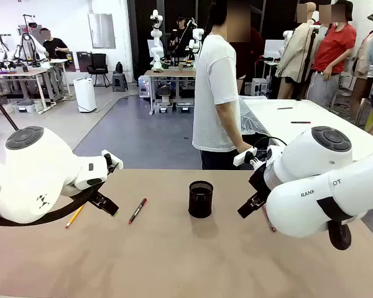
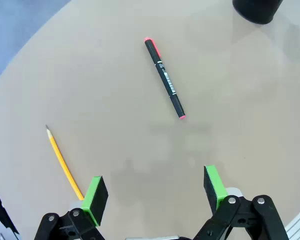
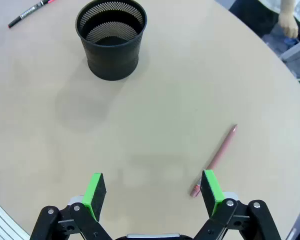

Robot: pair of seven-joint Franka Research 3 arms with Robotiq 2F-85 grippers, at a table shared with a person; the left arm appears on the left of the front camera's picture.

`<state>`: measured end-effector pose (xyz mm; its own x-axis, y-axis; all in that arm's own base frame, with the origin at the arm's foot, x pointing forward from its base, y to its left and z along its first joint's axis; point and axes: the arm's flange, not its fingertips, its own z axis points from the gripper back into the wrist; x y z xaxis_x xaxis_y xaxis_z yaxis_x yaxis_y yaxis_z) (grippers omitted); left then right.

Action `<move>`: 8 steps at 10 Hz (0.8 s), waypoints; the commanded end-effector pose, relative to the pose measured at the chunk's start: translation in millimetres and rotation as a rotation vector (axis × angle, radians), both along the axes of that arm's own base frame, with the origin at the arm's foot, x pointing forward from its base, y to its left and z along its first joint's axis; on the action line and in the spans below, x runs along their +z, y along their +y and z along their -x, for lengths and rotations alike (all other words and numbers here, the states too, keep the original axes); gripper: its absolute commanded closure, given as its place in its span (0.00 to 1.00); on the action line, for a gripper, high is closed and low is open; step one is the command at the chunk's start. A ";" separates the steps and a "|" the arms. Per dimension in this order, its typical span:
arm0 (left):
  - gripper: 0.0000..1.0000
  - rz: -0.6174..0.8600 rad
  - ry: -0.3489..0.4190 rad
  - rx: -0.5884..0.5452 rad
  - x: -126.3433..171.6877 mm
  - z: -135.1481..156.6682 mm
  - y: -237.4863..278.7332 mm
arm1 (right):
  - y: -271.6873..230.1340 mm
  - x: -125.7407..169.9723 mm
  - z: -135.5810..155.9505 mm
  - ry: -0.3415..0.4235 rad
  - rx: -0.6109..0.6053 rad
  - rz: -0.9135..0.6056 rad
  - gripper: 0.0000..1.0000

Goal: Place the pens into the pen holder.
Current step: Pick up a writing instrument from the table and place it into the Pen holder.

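Note:
The black mesh pen holder (image 1: 201, 198) stands upright mid-table, also seen as the pen holder (image 3: 111, 38) and the pen holder's base (image 2: 257, 9). A dark pen with red tips (image 1: 137, 210) lies left of it; the same pen (image 2: 164, 78) lies ahead of my open left gripper (image 2: 156, 195). A yellow pencil (image 1: 74, 216) lies farther left, and the pencil (image 2: 64, 163) runs beside the left finger. A reddish-brown pen (image 3: 214, 159) lies by the right finger of my open right gripper (image 3: 152, 192). In the front view the left gripper (image 1: 105, 203) and right gripper (image 1: 252, 203) hover above the table.
A person in a white shirt (image 1: 217, 93) stands at the far side of the tan table (image 1: 174, 261), one hand (image 3: 288, 22) near its edge. Bare tabletop lies between the grippers and the holder.

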<state>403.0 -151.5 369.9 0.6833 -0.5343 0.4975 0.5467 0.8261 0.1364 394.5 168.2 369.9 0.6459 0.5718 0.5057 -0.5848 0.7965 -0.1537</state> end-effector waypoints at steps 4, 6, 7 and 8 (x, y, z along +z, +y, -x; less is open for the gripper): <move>0.00 0.000 0.000 0.000 0.2 0.0 0.0 | 0.0 0.1 0.0 0.000 0.000 0.000 0.00; 0.00 0.000 0.000 0.000 0.2 0.0 0.0 | 0.0 0.1 0.0 0.000 0.000 0.000 0.00; 0.00 0.000 0.000 0.000 0.2 0.0 0.0 | 0.0 0.1 0.0 0.000 0.000 0.000 0.00; 0.00 0.000 0.000 0.000 0.2 0.0 0.0 | 0.0 0.1 0.0 0.000 0.000 0.000 0.00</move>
<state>402.9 -151.6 369.9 0.6833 -0.5344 0.4975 0.5468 0.8261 0.1365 394.5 168.3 369.6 0.6459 0.5725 0.5051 -0.5851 0.7961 -0.1541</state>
